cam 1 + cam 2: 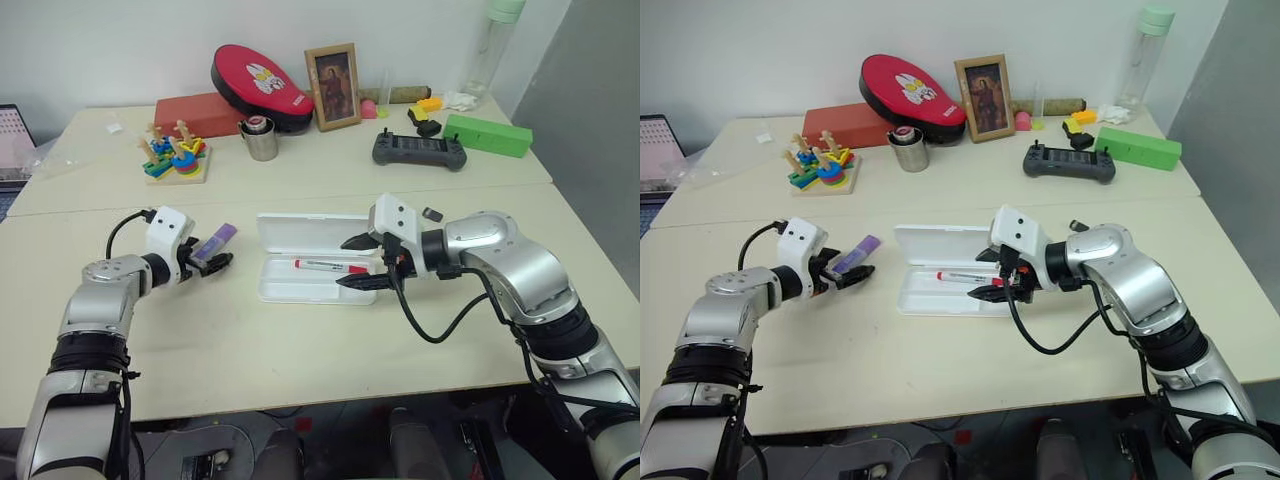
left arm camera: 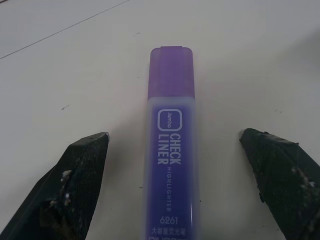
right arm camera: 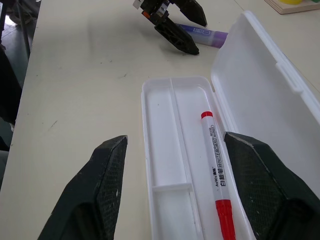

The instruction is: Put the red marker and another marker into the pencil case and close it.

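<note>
Reading "CHECK LINER": purple marker [image 2: 171,165]

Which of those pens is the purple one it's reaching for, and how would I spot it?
Find the open white pencil case in the middle of the near table. The purple marker lies flat on the tabletop to the left of it, between the open fingers of the left end effector. It is short, chunky and lavender, unlike the slim red marker lying inside the case.

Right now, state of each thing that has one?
pencil case: lid open, flat on table
red marker: capped, lying in the case
purple marker: capped, on table between the left tool's fingers, not gripped
left tool: open
right tool: open, over the case
</note>
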### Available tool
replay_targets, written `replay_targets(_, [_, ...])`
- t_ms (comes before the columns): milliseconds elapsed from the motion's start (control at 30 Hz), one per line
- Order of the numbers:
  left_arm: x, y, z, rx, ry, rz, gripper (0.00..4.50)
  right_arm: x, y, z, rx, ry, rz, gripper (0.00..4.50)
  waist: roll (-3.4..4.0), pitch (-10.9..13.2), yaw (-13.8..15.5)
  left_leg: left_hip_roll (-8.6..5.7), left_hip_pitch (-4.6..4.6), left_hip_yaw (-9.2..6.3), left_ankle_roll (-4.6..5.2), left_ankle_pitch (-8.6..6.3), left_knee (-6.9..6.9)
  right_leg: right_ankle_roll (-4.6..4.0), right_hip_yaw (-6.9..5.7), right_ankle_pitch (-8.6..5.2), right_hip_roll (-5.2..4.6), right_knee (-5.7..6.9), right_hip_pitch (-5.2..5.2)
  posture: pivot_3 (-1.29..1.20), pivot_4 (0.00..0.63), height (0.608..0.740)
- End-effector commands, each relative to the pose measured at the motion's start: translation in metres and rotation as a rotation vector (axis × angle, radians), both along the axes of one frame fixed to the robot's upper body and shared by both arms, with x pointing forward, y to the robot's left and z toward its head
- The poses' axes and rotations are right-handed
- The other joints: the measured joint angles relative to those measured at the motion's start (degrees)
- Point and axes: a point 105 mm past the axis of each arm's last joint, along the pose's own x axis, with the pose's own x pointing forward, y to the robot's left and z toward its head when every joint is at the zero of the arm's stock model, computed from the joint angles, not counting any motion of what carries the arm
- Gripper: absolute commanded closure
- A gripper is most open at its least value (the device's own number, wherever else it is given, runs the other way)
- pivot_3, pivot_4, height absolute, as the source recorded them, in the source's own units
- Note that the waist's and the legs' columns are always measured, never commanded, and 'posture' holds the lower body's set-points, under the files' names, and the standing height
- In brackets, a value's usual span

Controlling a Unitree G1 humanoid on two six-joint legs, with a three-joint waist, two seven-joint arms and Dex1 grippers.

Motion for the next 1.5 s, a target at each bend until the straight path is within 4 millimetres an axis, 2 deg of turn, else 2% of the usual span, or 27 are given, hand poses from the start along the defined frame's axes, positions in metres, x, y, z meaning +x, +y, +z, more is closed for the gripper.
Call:
replay_targets(33, [0.003,-0.003,-0.013,0.014,0.036,-0.02,0.0,-0.005,0.003,0.01,0.019,-0.038,0.031,1.3,-0.02,0.0,0.2,0.0,0.01,0.0,0.0,0.0,0.01,0.0,0.0,0.0,0.0,0.02,0.02,0.0,0.15,0.74])
replay_targets(300, [0.008,-0.004,-0.011,0.011,0.043,-0.027,0.0,-0.005,0.001,0.011,0.016,-0.041,0.024,1.3,-0.01,0.0,0.3,0.0,0.13,0.0,0.28,0.12,0.03,0.08,-0.01,0.18,0.0,0.06,0.16,0.0,0.15,0.74])
replay_targets(333, [0.008,-0.004,-0.01,0.011,0.042,-0.03,0.37,-0.004,0.001,0.01,0.016,-0.04,0.021,1.27,-0.01,0.0,0.3,0.0,0.13,0.0,0.31,0.15,0.03,0.08,-0.01,0.21,0.0,0.06,0.16,0.0,0.15,0.74])
replay_targets(367, [0.008,-0.004,-0.01,0.011,0.042,-0.032,0.47,-0.004,0.0,0.01,0.016,-0.038,0.019,1.27,-0.01,0.0,0.3,0.0,0.13,0.0,0.32,0.18,0.04,0.09,-0.01,0.24,0.0,0.06,0.16,0.0,0.15,0.74])
replay_targets(600, [0.004,-0.002,-0.01,0.009,0.047,-0.036,1.96,-0.005,0.001,0.008,0.017,-0.033,0.02,1.27,-0.01,0.0,0.1,0.0,0.13,0.0,0.34,0.23,0.03,0.08,-0.01,0.28,0.0,0.07,0.16,0.0,0.15,0.74])
replay_targets(633, [0.004,-0.002,-0.009,0.01,0.047,-0.035,2.05,-0.005,0.001,0.008,0.017,-0.032,0.022,1.27,-0.01,0.0,0.1,0.0,0.13,0.0,0.34,0.23,0.03,0.08,-0.01,0.28,0.0,0.07,0.16,0.0,0.15,0.74])
replay_targets(733, [0.004,-0.003,-0.009,0.011,0.044,-0.035,2.81,-0.006,0.001,0.008,0.017,-0.03,0.025,1.27,-0.01,0.0,0.1,0.0,0.14,0.0,0.35,0.25,0.03,0.08,0.0,0.28,0.0,0.07,0.16,0.0,0.15,0.74])
replay_targets(833, [0.005,-0.003,-0.009,0.01,0.049,-0.022,3.28,-0.006,0.001,0.007,0.015,-0.03,0.026,1.27,-0.01,0.0,0.1,0.0,0.14,0.0,0.36,0.27,0.03,0.09,0.0,0.29,0.0,0.08,0.16,0.0,0.15,0.74])
replay_targets(1067, [0.004,-0.006,-0.01,0.016,0.057,-0.022,3.29,-0.006,0.001,0.006,0.011,-0.028,0.029,1.27,-0.01,0.0,0.1,0.0,0.13,0.0,0.37,0.28,0.02,0.09,0.0,0.3,0.0,0.07,0.15,0.0,0.15,0.74])
replay_targets(1133, [0.006,-0.007,0.0,0.014,0.022,-0.021,3.29,-0.006,0.0,0.005,0.008,-0.029,0.026,1.27,-0.01,0.0,0.1,0.0,0.12,0.0,0.37,0.28,0.02,0.09,0.0,0.3,0.0,0.05,0.15,0.0,0.15,0.74])
replay_targets(1200, [0.006,-0.009,0.017,-0.02,-0.03,-0.02,3.29,-0.008,-0.001,0.004,0.004,-0.026,0.028,1.27,-0.01,0.0,0.1,0.0,0.11,0.0,0.37,0.28,0.01,0.09,-0.01,0.3,0.0,0.04,0.15,0.0,0.15,0.74])
replay_targets(1267, [-0.004,-0.016,0.034,-0.021,-0.06,-0.083,3.29,-0.009,-0.002,0.003,-0.001,-0.023,0.028,1.27,-0.01,0.0,0.0,0.0,0.06,0.0,0.37,0.28,0.01,0.09,-0.01,0.3,0.0,0.0,0.1,0.0,0.15,0.74])
replay_targets(1333, [-0.017,-0.024,0.041,-0.004,-0.061,-0.148,3.29,-0.01,-0.003,0.002,-0.003,-0.023,0.025,1.27,-0.02,0.0,0.0,0.0,-0.02,0.0,0.36,0.28,0.0,0.08,0.0,0.3,0.0,-0.04,0.05,0.0,0.15,0.74])
replay_targets(1500, [-0.069,-0.047,0.043,0.077,-0.009,-0.38,3.29,-0.009,-0.005,0.001,-0.005,-0.024,0.012,1.27,-0.01,0.0,-0.2,0.0,-0.07,0.02,0.22,0.35,-0.15,0.06,0.03,0.29,0.0,-0.06,-0.1,0.0,0.15,0.74])
